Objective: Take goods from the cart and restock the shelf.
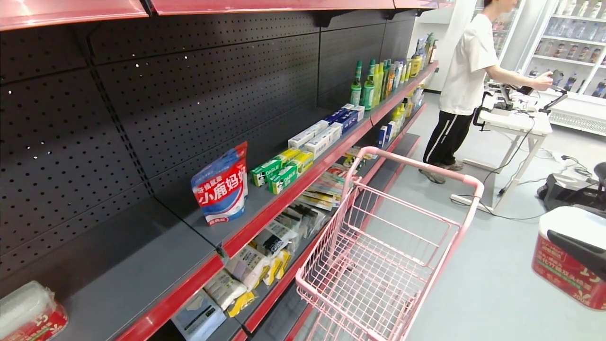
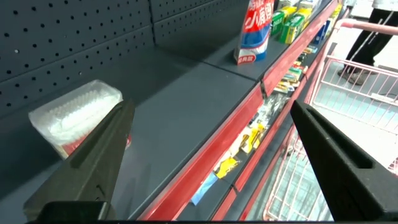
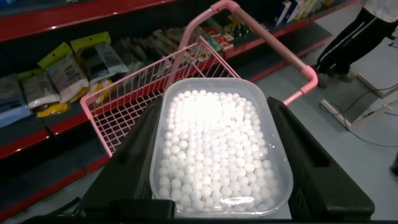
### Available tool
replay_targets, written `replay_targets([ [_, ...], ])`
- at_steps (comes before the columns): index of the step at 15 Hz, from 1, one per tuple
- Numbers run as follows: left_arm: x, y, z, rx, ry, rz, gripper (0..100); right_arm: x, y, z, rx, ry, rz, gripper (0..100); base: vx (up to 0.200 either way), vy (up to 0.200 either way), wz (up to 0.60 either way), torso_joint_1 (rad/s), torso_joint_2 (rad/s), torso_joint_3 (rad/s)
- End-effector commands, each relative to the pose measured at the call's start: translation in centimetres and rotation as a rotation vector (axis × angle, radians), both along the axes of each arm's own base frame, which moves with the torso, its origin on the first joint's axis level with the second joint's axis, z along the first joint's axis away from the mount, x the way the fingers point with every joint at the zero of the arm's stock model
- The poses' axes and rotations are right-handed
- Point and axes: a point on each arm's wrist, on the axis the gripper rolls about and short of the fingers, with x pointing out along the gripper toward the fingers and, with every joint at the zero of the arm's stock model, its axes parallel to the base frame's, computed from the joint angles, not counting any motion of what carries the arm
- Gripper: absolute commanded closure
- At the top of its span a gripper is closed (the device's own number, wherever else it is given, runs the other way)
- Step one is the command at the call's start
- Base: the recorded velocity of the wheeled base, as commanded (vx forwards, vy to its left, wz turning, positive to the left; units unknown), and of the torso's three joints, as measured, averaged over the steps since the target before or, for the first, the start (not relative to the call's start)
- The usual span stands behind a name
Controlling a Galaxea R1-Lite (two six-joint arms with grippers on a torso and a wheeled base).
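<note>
I have the right gripper (image 3: 211, 118) clamped on a tub (image 3: 217, 180). The left gripper (image 2: 211, 115) gapes wide by a second tub (image 2: 71, 115) at the shelf's (image 2: 186, 93) left end.

Head camera: high, I look forward and down along the shelf (image 1: 142, 255), with the pink cart (image 1: 416, 166) beside it. Left wrist camera: close over the shelf board, facing along it past my left gripper (image 2: 211, 149). Right wrist camera: just above a held tub (image 3: 217, 143), facing down at the cart. All three views share the cart.

Grey shelf (image 1: 142, 255), tub (image 1: 28, 312), upright pouch (image 1: 221, 184), toothpaste boxes (image 1: 281, 171), bottles (image 1: 369, 85)
</note>
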Motion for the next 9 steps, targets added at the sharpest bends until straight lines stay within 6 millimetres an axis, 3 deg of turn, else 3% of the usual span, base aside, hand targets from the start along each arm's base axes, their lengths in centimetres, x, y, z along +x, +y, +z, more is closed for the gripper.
replay_targets([
  [1,0.01,0.0,0.0,0.0,0.001,0.001,0,0.12,0.02,-0.05,-0.001,0.005,0.001,100,0.0,0.0,0.0,0.105,-0.23,-0.115],
  [6,0.01,0.0,0.0,0.0,0.001,-0.001,0,0.27,0.05,-0.3,-0.002,0.019,0.004,100,0.0,0.0,0.0,0.091,-0.2,-0.104],
  [9,0.01,0.0,0.0,0.0,0.001,0.001,0,0.48,0.1,-0.41,-0.003,0.03,0.005,100,0.0,0.0,0.0,0.0,0.0,0.0],
])
